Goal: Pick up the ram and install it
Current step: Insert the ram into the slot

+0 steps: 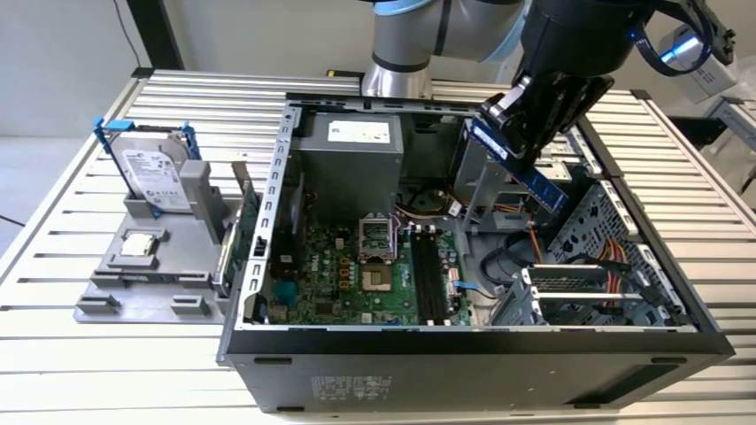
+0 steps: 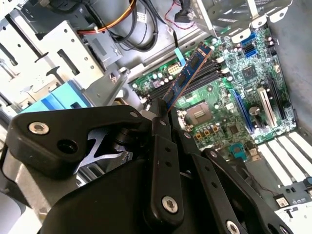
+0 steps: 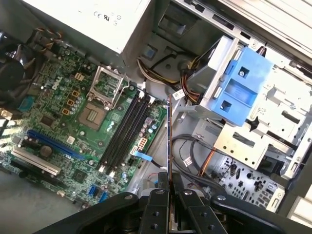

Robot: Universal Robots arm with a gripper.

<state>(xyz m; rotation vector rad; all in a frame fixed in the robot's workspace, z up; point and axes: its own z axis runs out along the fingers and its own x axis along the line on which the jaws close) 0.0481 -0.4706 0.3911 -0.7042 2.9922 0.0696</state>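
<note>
The ram [image 1: 537, 181] is clamped near its middle between the closed fingers of the gripper [image 1: 516, 113]. It is carried in the air over the open computer case [image 1: 473, 341], above the drive-bay side toward the exterior view's right. Nothing but the fingers is touched by it. It is held slanted, with its lower end pointed down into the case.

In the second wrist view the ram [image 2: 187, 78] is seen jutting from the gripper [image 2: 158, 116] toward the motherboard. The grip near the middle is judged to leave most of the long edge free for seating.

In the first wrist view the ram [image 3: 169, 131] is seen edge-on, as a thin line beside the black memory slots [image 3: 124, 131] and not over them. Alignment is therefore judged not yet reached.

The slots [image 1: 431, 279] are seen empty on the motherboard [image 1: 336, 266], next to the bare processor socket [image 1: 375, 276]. On the grey fixture [image 1: 130, 283] at the exterior view's left, the hard drive [image 1: 154, 173] is stood upright and the processor chip [image 1: 142, 245] is laid flat. Both are kept well apart from the gripper.
</note>
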